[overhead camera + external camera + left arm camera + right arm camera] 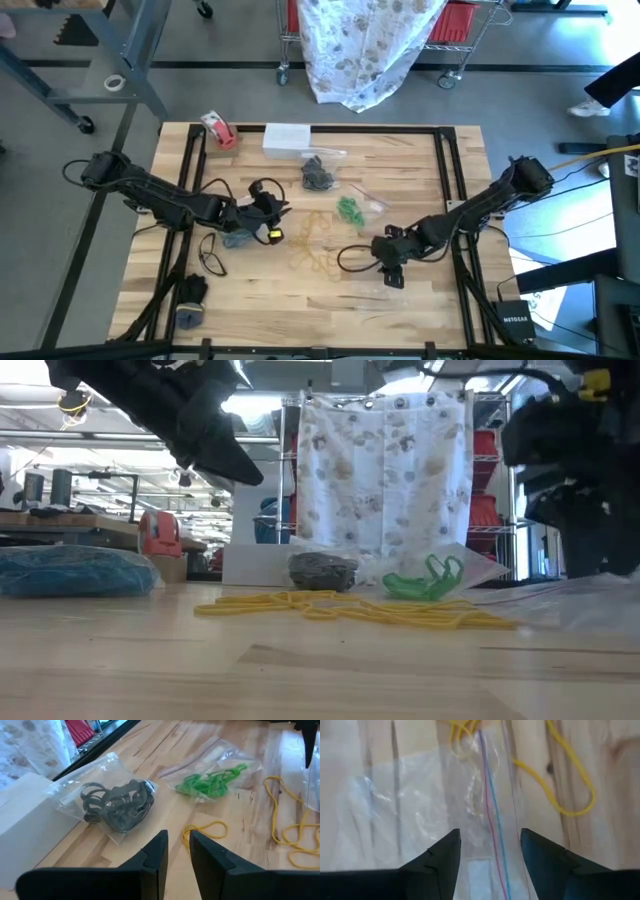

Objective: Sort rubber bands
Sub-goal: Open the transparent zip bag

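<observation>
Centrally, yellow bands (312, 248) w/ bare wood btwn both pincers.

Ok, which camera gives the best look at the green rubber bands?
The left wrist view: the green rubber bands lie close and unobstructed inside a clear bag. The high view shows a small green clump, the low view a side-on heap, the right wrist view none.
</observation>
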Controlling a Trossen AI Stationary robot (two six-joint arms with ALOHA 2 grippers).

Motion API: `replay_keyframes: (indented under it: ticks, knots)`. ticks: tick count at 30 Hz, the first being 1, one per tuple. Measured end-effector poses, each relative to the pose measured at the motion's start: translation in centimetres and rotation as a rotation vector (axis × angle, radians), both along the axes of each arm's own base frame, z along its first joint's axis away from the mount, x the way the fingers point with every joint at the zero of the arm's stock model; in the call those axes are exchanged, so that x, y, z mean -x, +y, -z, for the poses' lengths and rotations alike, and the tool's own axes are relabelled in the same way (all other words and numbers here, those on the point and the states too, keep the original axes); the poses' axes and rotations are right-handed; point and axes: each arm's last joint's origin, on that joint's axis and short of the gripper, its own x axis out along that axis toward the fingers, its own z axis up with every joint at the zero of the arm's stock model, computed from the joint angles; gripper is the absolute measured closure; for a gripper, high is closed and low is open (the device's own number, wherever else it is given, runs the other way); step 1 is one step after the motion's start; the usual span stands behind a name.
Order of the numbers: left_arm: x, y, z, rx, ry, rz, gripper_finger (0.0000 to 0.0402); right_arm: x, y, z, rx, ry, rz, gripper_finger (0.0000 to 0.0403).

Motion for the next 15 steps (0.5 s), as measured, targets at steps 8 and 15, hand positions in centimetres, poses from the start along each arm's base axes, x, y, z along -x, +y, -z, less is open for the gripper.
replay_keyframes:
  ticks: [8, 15]
  knots:
    - [0.00, -0.05, -0.01, 0.009, -0.007, -0.002, 0.0329, -0.15, 0.15, -0.06, -0.025, -0.012, -0.016, 0.0205]
    - [-0.01, -0.24, 0.02, 0.038, -0.007, 0.023, 0.0329, -0.27, 0.19, 0.26, -0.017, -0.005, -0.014, 0.0205]
